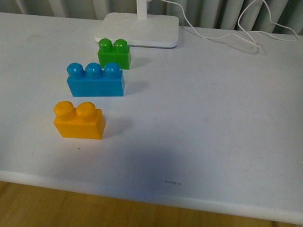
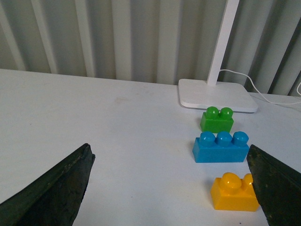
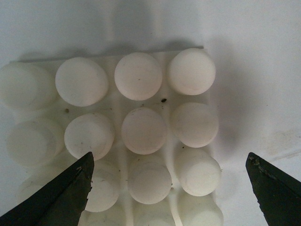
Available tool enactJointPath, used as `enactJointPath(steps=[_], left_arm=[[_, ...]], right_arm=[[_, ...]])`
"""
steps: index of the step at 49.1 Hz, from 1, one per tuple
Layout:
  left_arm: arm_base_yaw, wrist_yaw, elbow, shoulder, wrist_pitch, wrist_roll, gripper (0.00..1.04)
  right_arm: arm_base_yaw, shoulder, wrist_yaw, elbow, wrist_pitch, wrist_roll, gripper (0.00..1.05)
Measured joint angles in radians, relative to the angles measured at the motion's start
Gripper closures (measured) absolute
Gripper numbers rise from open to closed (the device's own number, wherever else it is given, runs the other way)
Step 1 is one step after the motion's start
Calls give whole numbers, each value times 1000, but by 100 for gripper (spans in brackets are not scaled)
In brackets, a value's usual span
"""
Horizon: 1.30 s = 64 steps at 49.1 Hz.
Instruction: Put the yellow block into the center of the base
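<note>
Yellow block (image 1: pixel 79 121) is seen ungrasped on the table (image 1: pixel 213 118), near the blue brick (image 1: pixel 95 80), on its robot-ward side. Left gripper (image 2: pixel 169 150) and right gripper (image 3: pixel 169 160) are held spread, empty. The base (image 3: pixel 141 129) is framed beneath the right one. Grasp and insertion are judged outstanding.

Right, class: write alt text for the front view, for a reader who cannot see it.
Three toy bricks stand in a slanted row on a white table: the yellow block nearest, a blue three-stud brick behind it, then a green two-stud brick. A white lamp foot sits at the back.
</note>
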Motion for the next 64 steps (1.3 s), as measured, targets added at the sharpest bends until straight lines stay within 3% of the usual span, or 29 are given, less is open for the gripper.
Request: enactJointPath(steps=[14, 21, 44, 53, 64], left_arm=[[0, 0, 0, 0, 0, 0, 6], [0, 0, 0, 0, 0, 0, 6], [0, 0, 0, -1, 0, 0, 6], [0, 0, 0, -1, 0, 0, 6], [0, 0, 0, -1, 0, 0, 6]], right_arm=[[4, 11, -4, -4, 18, -19, 9], [14, 21, -57, -8, 11, 6, 9], [43, 11, -55, -78, 48, 5, 9], [102, -32, -55, -156, 83, 45, 9], [264, -83, -24, -251, 131, 200, 9]])
